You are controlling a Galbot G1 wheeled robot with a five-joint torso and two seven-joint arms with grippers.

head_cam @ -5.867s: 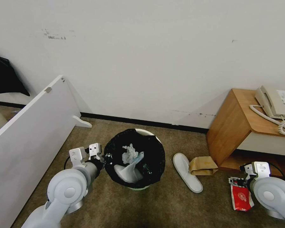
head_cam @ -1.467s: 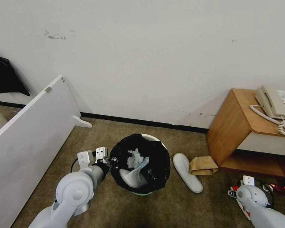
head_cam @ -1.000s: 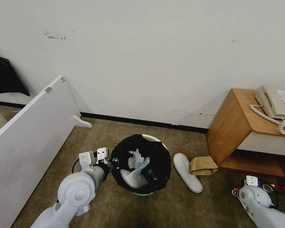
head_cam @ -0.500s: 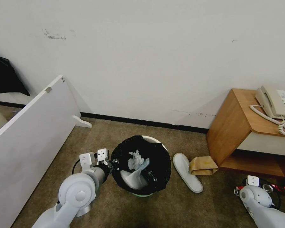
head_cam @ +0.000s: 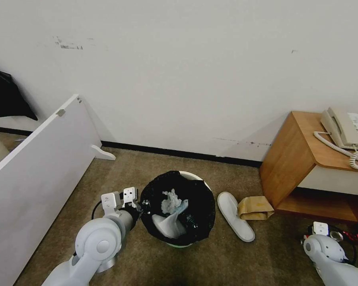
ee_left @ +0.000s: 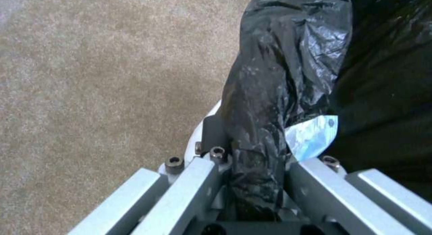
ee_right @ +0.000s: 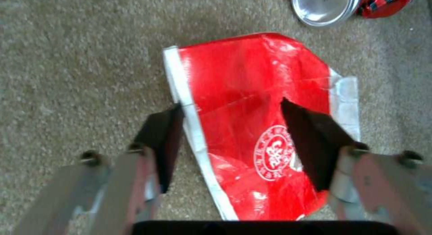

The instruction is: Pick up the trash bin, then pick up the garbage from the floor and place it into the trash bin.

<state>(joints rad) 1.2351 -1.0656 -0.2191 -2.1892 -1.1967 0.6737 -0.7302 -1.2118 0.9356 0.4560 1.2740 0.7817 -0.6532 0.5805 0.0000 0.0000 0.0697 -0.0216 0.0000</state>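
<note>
Red flattened cup (ee_right: 252,127) between the right gripper's (ee_right: 232,144) wide-open jaws, empty: best dropped straight down before closing, left gripper (ee_left: 252,181) clamped on trash bin (head_cam: 195,176) rim

Your left gripper (ee_left: 252,167) pinches the trash bin's (ee_left: 288,76) black-bagged rim, brown carpet (ee_left: 99,76) beside it

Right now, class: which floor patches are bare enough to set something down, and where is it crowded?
Bare carpet lies between the white board and the trash bin, gripped by the left gripper. Crowded: slipper and paper bag by the cabinet; flattened red cup under the right gripper.
</note>
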